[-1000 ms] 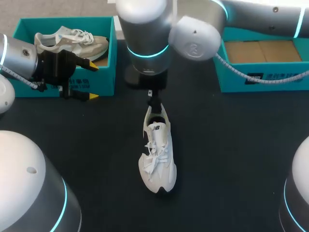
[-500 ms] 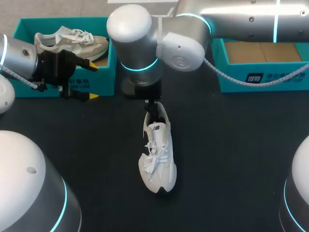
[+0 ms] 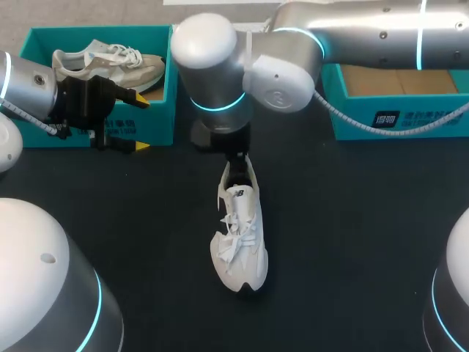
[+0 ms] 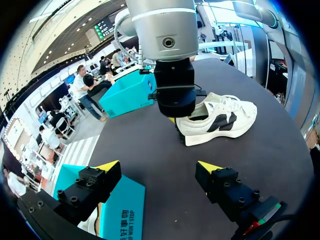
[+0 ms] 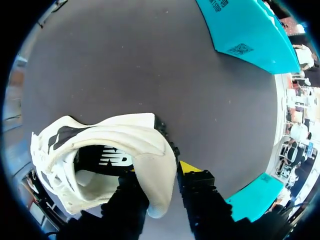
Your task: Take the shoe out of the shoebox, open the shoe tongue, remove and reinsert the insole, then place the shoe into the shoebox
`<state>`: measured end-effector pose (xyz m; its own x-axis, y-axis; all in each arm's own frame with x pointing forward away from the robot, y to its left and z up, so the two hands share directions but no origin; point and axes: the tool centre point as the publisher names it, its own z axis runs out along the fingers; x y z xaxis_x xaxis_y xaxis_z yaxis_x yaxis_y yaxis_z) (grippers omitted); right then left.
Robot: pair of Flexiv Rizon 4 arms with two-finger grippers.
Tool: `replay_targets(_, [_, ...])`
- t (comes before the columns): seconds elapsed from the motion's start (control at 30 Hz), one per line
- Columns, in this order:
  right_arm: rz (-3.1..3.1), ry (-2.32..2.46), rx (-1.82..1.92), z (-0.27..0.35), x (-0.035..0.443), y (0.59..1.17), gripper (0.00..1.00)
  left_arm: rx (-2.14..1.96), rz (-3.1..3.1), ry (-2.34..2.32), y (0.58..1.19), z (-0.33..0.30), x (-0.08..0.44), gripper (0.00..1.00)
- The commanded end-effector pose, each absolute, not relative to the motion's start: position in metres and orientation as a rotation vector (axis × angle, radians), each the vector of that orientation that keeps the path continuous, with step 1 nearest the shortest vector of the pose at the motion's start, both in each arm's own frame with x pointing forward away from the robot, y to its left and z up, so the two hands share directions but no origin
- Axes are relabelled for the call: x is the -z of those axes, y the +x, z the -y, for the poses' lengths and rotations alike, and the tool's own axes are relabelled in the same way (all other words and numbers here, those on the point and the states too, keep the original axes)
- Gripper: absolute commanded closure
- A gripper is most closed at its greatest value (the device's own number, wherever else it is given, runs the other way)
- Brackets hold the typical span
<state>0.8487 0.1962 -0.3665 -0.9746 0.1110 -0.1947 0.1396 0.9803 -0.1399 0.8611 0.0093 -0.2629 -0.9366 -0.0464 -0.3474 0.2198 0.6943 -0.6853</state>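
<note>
Right gripper [image 3: 234, 163] sits at the heel of the white shoe [image 3: 239, 235], which lies sole-down on the dark table [image 3: 352, 220], toe toward me. My left gripper [image 3: 138, 123] hangs just in front of the left shoebox [image 3: 157, 110], which holds a beige shoe [image 3: 110, 62]. The right shoebox [image 3: 399, 117] stands at the far right.

From my left wrist, the two yellow tips stand wide apart with nothing between them. The white shoe lies well ahead, with the right gripper down on its heel.

From my right wrist, one finger is inside the heel opening and the other outside, clamped on the heel wall.
</note>
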Motion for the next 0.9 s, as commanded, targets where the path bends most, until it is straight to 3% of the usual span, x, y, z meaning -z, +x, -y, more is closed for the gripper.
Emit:
replay_targets(0.03, [-2.925, 0.248, 0.257, -0.199, 0.371, 0.848, 1.0, 1.098, -2.568, 0.135, 0.86, -0.009, 0.263, 0.0])
replay_targets(0.33, [-2.853, 0.492, 0.272, -0.186, 0.331, 0.841, 1.0, 1.098, -2.568, 0.135, 0.86, -0.009, 0.263, 0.0])
replay_targets(0.63, [-2.822, 0.442, 0.241, -0.176, 0.225, 0.833, 1.0, 1.098, -2.568, 0.135, 0.86, -0.009, 0.263, 0.0])
replay_targets(0.9, [-2.751, 0.332, 0.223, -0.162, 0.16, 0.839, 1.0, 1.098, -2.568, 0.135, 0.86, -0.009, 0.263, 0.0])
